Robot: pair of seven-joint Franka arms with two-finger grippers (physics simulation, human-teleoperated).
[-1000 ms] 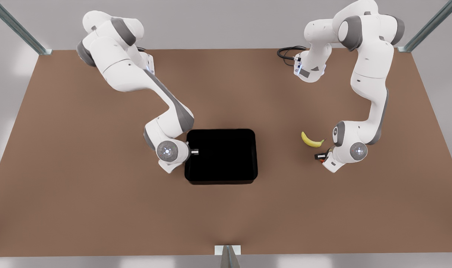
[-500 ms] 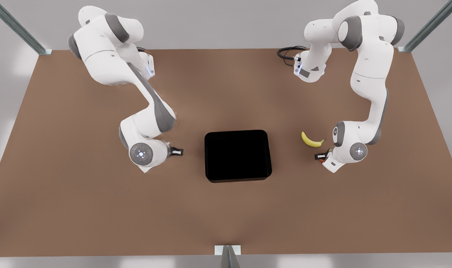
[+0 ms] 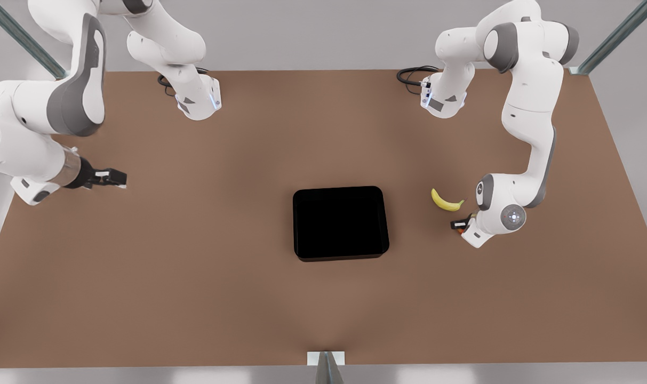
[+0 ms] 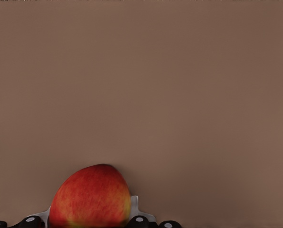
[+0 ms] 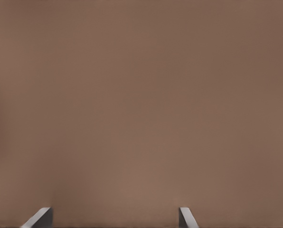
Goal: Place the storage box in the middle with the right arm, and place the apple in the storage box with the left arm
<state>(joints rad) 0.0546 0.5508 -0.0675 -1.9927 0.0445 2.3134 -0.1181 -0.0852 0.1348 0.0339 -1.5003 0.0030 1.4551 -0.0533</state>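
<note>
Apple (image 4: 90, 195), red with a yellowish patch, sits pinched between the left gripper's (image 3: 463, 226) fingers (image 4: 136, 209) on the front view's right, low over the brown table (image 3: 195, 298). A banana (image 3: 446, 201) lies just beside it, curving toward the box (image 3: 340, 223). That black box rests mid-table, slightly wider than deep, its way clear. The right gripper (image 3: 112, 177), jaws spread, hangs well apart at the far left.

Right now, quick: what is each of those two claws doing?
Left gripper, on the front view's right by the curved yellow banana: shut on the small round red apple.
Right gripper, at the front view's left: open, empty.
</note>
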